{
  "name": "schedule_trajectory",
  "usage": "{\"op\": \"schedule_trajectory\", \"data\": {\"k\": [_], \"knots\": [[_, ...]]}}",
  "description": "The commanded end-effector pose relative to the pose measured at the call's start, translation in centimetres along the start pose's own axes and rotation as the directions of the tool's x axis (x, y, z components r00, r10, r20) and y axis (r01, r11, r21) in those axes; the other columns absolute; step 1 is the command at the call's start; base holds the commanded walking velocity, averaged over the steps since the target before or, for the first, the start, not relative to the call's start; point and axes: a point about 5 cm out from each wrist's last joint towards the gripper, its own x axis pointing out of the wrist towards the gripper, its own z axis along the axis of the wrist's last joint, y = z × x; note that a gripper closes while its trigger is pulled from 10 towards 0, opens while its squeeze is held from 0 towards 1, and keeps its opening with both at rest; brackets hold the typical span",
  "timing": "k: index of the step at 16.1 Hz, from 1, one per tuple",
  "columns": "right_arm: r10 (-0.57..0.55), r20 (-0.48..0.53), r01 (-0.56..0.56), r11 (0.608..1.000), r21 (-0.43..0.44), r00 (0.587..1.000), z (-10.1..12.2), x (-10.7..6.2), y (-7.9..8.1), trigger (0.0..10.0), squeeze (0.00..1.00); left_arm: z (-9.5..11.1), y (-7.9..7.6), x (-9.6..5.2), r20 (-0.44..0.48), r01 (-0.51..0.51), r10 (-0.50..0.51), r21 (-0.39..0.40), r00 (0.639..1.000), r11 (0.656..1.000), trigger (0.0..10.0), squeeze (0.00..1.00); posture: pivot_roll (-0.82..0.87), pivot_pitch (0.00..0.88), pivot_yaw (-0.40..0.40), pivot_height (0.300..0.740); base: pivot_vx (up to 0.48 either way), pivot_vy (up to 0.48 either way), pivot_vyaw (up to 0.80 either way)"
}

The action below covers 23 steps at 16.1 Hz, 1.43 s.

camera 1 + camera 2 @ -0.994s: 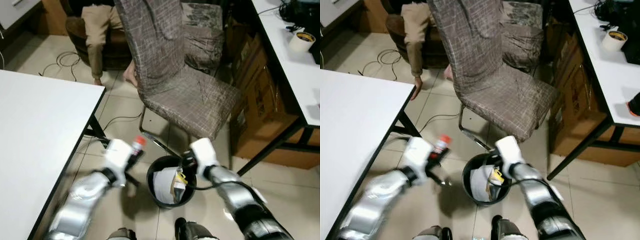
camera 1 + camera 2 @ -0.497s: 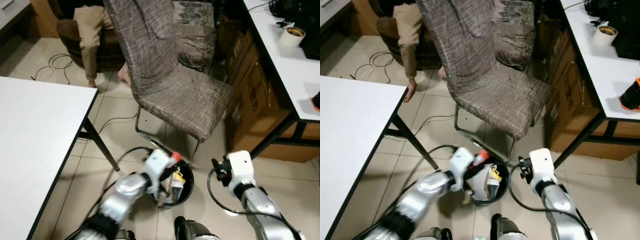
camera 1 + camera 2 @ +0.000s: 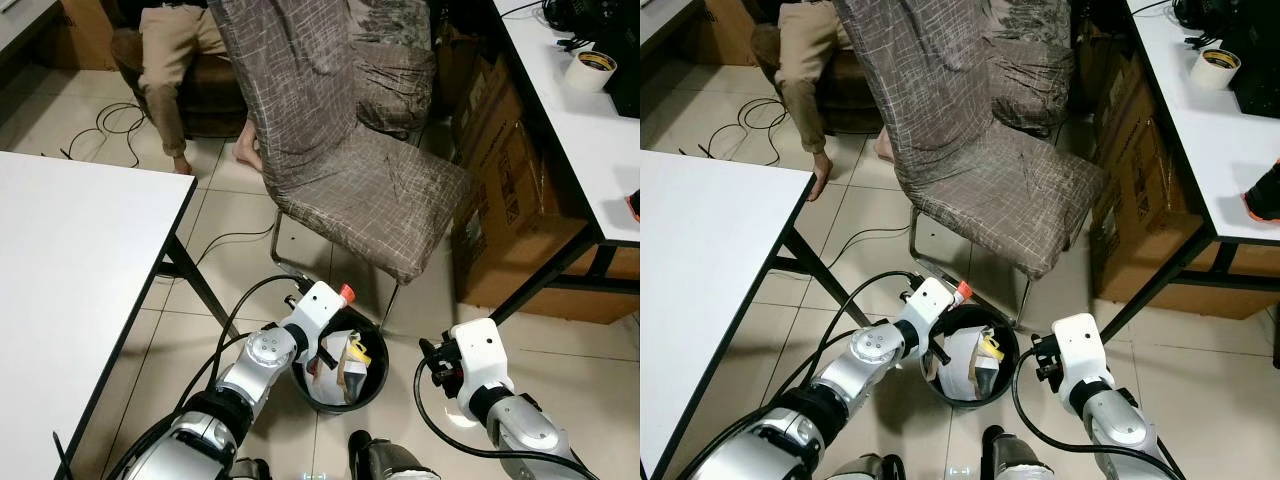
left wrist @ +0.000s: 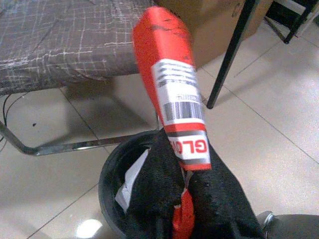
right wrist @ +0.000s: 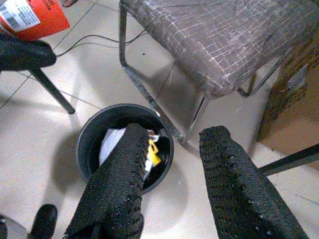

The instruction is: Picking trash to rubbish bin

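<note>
From the head views, the left gripper point(image 3: 322, 335) reaches over the near-left rim of the black rubbish bin point(image 3: 372, 385), which stands on the tiled floor just in front of the fabric-covered chair point(image 3: 340, 180). An orange-red tip of the trash it carries pokes up beside the white wrist housing. The bin already holds crumpled paper point(image 3: 962, 362) and a yellow scrap point(image 3: 357, 350). The right gripper point(image 3: 1042, 358) hangs beside the bin's right edge. A person's legs point(image 3: 170, 60) show behind the chair.

In the left wrist view, the black fingers point(image 4: 159, 199) pinch the lower end of a red packet point(image 4: 172, 84) with a white barcode label, held tilted above the bin's mouth. It looks light, thin and crushable, probably slick printed film; a hold low on its body suits it.

In the right wrist view, the right fingers point(image 5: 119, 184) are spread apart and empty above the bin.
</note>
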Motion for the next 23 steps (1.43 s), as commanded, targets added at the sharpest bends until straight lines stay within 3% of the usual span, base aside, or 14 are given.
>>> {"op": "schedule_trajectory", "data": {"k": [1,6,23], "knots": [[0.043,-0.021,-0.043,0.999,0.018,0.999,0.0,-0.4,0.4,10.0,0.0,-0.1,-0.3,0.2,-0.001,0.019,-0.019,-0.021,1.0,1.0,10.0,1.0,-0.2,0.189,0.008,0.74,0.0,0.0,0.0],[0.298,-0.085,-0.295,0.954,0.052,0.951,-0.5,-1.5,2.2,10.0,0.0,0.0,-0.1,0.3,0.005,0.022,-0.022,-0.018,1.0,1.0,10.0,1.0,-0.2,0.182,0.003,0.74,0.0,0.0,0.0],[0.341,-0.147,-0.336,0.94,0.061,0.928,-0.7,-1.7,2.3,10.0,0.0,0.2,-0.8,0.5,0.025,0.093,-0.092,-0.062,0.995,0.994,10.0,1.0,-0.2,0.168,0.005,0.74,0.0,0.0,0.0]]}}
